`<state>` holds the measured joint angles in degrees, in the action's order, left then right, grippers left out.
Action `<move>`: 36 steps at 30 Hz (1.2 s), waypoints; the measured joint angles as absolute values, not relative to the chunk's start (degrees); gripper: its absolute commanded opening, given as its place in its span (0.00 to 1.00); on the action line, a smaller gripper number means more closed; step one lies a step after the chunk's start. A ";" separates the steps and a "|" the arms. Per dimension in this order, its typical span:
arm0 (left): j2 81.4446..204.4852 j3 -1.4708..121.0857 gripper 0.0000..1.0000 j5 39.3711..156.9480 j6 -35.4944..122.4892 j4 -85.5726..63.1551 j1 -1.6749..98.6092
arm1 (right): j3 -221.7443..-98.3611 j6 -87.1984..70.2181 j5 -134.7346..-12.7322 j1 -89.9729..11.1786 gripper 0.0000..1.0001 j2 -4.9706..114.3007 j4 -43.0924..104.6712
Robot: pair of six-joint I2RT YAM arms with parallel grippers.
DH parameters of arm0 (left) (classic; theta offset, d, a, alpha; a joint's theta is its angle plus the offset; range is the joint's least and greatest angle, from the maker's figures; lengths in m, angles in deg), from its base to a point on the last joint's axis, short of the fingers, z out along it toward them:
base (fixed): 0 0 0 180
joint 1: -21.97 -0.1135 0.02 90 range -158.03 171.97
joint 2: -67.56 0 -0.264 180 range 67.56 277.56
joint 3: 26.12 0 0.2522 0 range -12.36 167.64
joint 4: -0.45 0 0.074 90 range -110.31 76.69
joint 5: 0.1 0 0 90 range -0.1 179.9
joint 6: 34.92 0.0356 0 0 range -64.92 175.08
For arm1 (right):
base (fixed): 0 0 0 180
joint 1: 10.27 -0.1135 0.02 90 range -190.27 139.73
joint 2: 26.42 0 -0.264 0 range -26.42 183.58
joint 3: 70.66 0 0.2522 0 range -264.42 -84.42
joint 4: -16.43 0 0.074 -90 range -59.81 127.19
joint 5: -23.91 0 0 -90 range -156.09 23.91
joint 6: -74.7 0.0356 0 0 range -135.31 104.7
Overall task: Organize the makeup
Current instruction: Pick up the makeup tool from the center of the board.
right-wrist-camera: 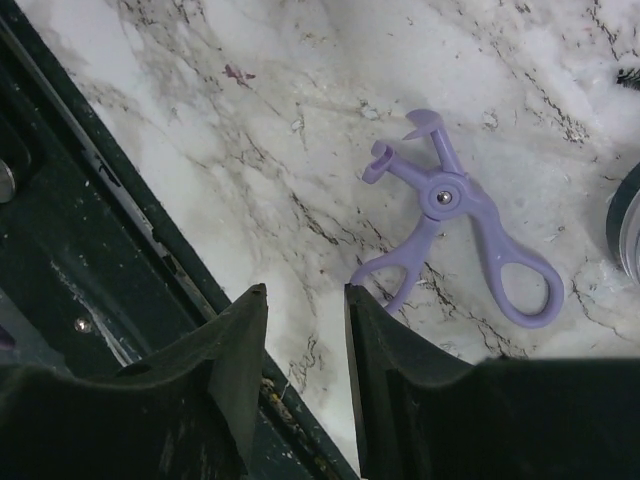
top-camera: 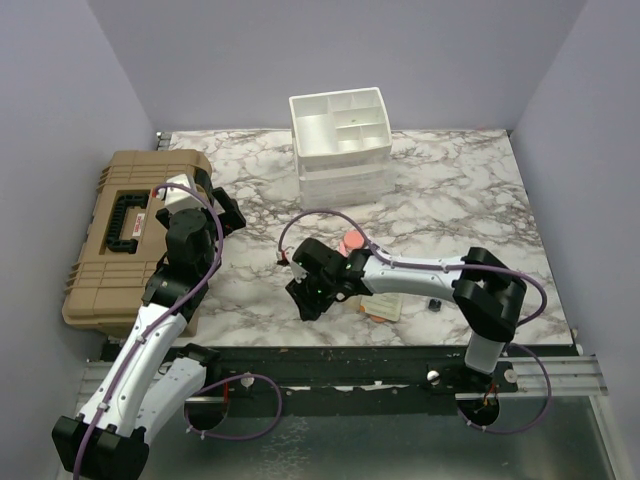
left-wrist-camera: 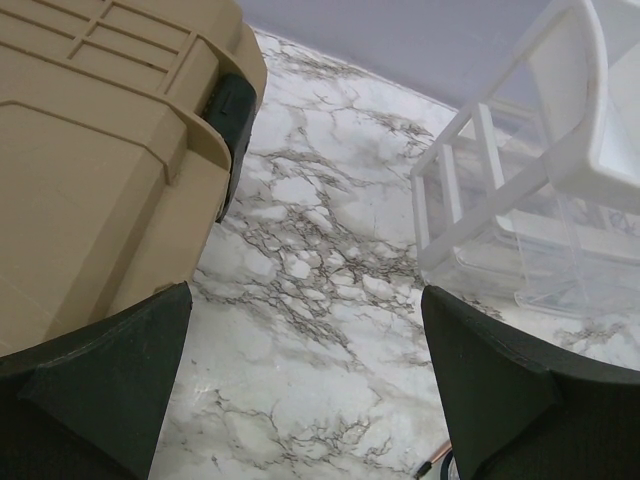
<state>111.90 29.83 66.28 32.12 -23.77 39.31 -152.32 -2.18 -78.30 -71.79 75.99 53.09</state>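
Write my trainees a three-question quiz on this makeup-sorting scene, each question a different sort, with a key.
1. True or false: the purple eyelash curler lies on the marble table, in neither gripper.
2. Nearest the left gripper is: A tan hard case; B pink puff; C cream sachet.
3. Fill in: the right gripper has its jaws ___, with nothing between them.
Key: 1 true; 2 A; 3 open.
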 measured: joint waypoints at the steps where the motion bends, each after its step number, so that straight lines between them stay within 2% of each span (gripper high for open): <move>1: 111.85 29.83 0.99 66.30 32.12 -23.77 39.31 | -152.25 -1.74 -77.84 -72.49 0.43 76.28 52.96; 12: 111.37 29.61 0.99 66.33 32.14 -23.84 39.31 | -151.73 1.19 -71.96 -73.05 0.42 78.81 52.26; 26: 111.39 29.59 0.99 66.30 32.18 -23.86 39.31 | -150.72 2.28 -70.89 -73.05 0.39 79.47 51.69; 31: 111.39 29.59 0.99 66.30 32.18 -23.88 39.31 | -150.79 2.67 -69.03 -73.23 0.33 79.56 51.43; 36: 111.39 29.59 0.99 66.30 32.16 -23.86 39.31 | -150.79 2.67 -66.72 -73.71 0.22 79.73 51.03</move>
